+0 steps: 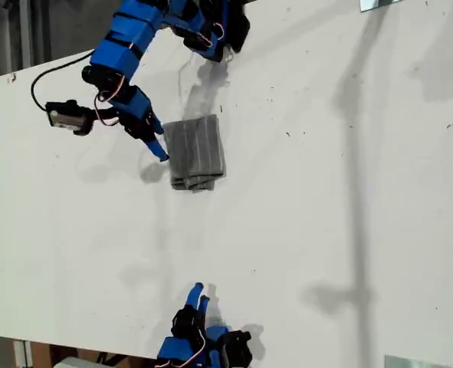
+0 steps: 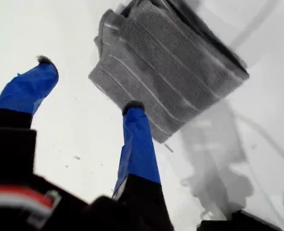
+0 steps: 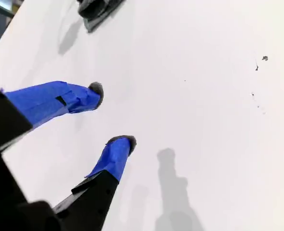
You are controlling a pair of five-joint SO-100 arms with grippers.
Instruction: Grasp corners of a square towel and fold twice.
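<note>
Folded towel (image 1: 196, 152) on white table (image 1: 326, 192) (no legible writing), first claw (image 2: 86, 89) and second claw (image 3: 114, 115) wide, empty.

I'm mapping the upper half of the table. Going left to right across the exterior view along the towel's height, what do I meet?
Small grey camera module on a black cable → my first gripper, open → the folded towel → bare white table.

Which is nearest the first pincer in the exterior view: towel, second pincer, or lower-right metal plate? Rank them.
From my first pincer, exterior view:
1. towel, just beside it
2. my second pincer, view's bottom edge
3. metal plate, view's lower-right corner
</note>
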